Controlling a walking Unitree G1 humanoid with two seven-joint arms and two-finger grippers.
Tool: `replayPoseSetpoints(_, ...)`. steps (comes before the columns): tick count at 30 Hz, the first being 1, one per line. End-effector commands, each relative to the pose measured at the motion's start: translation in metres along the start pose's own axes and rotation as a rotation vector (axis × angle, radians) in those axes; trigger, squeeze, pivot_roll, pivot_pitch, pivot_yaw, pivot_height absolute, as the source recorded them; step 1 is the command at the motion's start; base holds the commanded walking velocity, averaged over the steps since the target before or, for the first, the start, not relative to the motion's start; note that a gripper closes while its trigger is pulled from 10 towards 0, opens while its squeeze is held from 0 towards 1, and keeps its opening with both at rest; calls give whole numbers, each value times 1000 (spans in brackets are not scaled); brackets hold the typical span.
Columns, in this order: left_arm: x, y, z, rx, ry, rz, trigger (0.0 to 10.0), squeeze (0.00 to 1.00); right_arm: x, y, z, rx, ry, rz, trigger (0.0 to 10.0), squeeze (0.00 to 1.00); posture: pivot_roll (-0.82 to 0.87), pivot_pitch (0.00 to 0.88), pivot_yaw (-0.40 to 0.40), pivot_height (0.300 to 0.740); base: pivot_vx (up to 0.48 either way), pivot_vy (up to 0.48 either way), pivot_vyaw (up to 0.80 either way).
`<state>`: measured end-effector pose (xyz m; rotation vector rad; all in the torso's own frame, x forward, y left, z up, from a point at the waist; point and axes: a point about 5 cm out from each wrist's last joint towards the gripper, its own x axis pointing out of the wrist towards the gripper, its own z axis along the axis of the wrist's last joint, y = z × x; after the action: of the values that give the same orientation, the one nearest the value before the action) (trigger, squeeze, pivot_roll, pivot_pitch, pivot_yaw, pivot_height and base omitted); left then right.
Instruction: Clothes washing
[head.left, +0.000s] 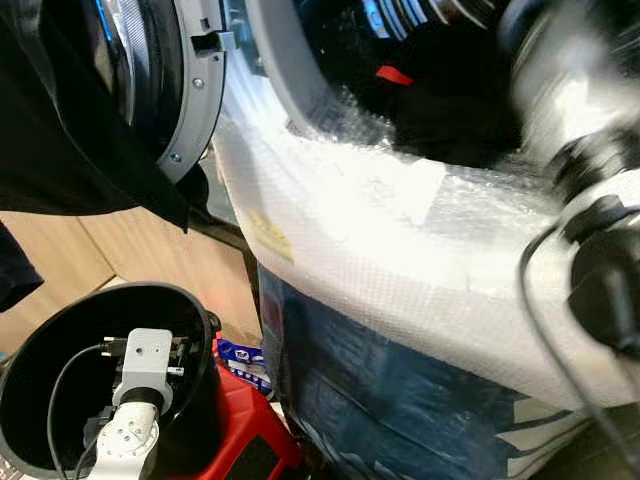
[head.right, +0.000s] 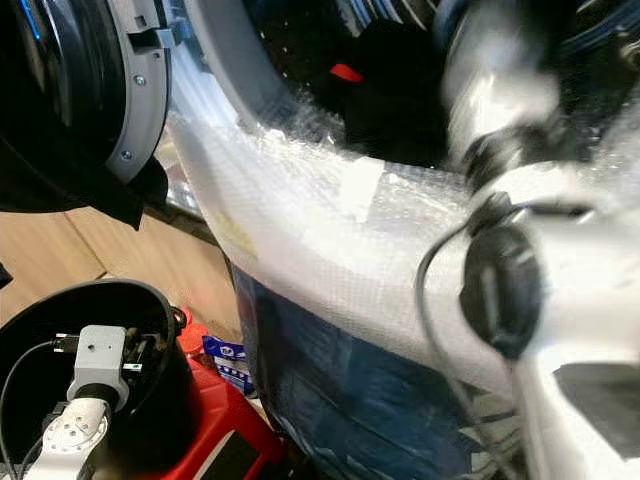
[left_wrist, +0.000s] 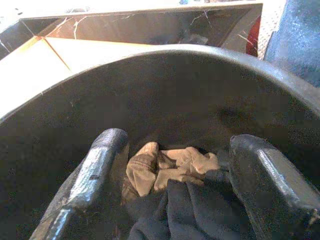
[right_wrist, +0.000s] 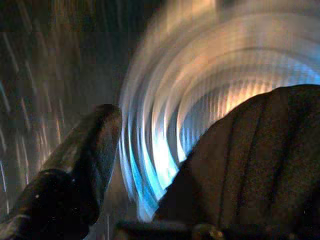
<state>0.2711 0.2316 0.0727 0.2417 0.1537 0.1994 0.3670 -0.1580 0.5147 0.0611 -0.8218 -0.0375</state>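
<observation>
The washing machine (head.left: 400, 230) is wrapped in bubble film, and its round door (head.left: 195, 90) hangs open at the upper left. Dark clothes (head.left: 440, 95) with a red patch (head.left: 393, 75) lie in the drum mouth. My right arm (head.left: 570, 90), blurred, reaches into that drum. Its wrist view gives the ribbed steel drum wall (right_wrist: 200, 75) and a dark ribbed shape (right_wrist: 250, 165) close to the camera. My left gripper (left_wrist: 177, 142) is down inside a black bucket (head.left: 150, 289), open. A beige cloth (left_wrist: 170, 167) and a dark cloth (left_wrist: 200, 210) lie between its fingers.
The bucket stands beside a red box (head.left: 250, 420) against the machine's blue lower front (head.left: 400, 400). A black garment (head.left: 70, 130) hangs over the door at the upper left. Wooden floor (head.left: 60, 270) shows to the left, and a blue-and-white packet (head.left: 242, 360) lies behind the bucket.
</observation>
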Motion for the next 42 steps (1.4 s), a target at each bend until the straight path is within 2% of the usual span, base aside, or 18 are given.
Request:
replayPoseSetpoints(1,0,2,3,0,-9,-1,10000,0,-6,7,-19,-34,63,40,10000,1000,125,83,43,740,0,0,0)
replayPoseSetpoints(2,0,2,3,0,-8,-1,10000,0,-8,9,-26,-45,86,52,10000,1000,125,83,43,740,0,0,0)
replayPoseSetpoints(5,0,1,2,-1,-6,1,10000,0,-36,27,-92,-97,383,172,10000,1000,128,80,38,740,0,0,0)
replayPoseSetpoints(6,0,1,2,-1,-4,2,10000,0,-44,31,-106,-103,447,195,10000,1000,128,80,38,740,0,0,0)
replayPoseSetpoints(8,-1,1,2,-4,-3,1,10000,0,-50,37,-114,-105,470,248,10000,1000,129,87,36,740,0,0,0)
replayPoseSetpoints(12,-1,0,2,-5,-1,0,10000,0,-49,38,-110,-70,464,239,10000,1000,123,90,36,740,0,0,0)
replayPoseSetpoints(13,-2,0,2,-6,1,-2,10000,0,-48,37,-106,-60,457,235,10000,894,121,89,35,740,0,0,0)
replayPoseSetpoints(14,-2,0,2,-6,1,-2,10000,0,-48,37,-106,-60,457,235,10000,894,121,89,35,740,0,0,0)
replayPoseSetpoints(15,-2,-1,1,-5,2,-3,10000,0,-48,36,-102,-55,449,243,10000,0,121,89,35,740,0,0,0)
replayPoseSetpoints(19,-2,0,1,-9,3,0,10000,0,-62,27,-83,53,444,239,10000,0,117,90,30,740,0,0,0)
replayPoseSetpoints(26,-2,-1,0,-10,7,-3,10000,0,-82,26,-77,58,473,278,10000,0,100,93,28,740,0,0,0)
replayPoseSetpoints(29,-1,-2,0,-13,9,-5,10000,0,-110,35,-69,169,506,348,10000,0,94,93,26,740,0,0,0)
replayPoseSetpoints(31,0,-3,1,-15,8,-5,10000,0,-121,39,-61,211,495,371,10000,0,85,93,28,740,0,0,0)
replayPoseSetpoints(33,0,-3,1,-16,7,-6,10000,0,-129,40,-57,220,506,375,10000,0,83,93,29,740,0,0,0)
replayPoseSetpoints(34,1,-4,2,-15,6,-11,10000,0,-144,40,-55,207,534,400,10000,0,76,94,32,740,0,0,0)
replayPoseSetpoints(36,1,-5,2,-15,6,-14,10000,0,-148,39,-55,202,545,409,10000,0,76,94,32,740,0,0,0)
replayPoseSetpoints(39,2,-5,3,-13,3,-18,10000,0,-167,22,-61,139,614,396,10000,0,71,96,35,740,0,0,0)
replayPoseSetpoints(42,3,-5,3,-13,3,-18,10000,0,-171,16,-60,122,627,386,10000,0,71,94,33,740,0,0,0)
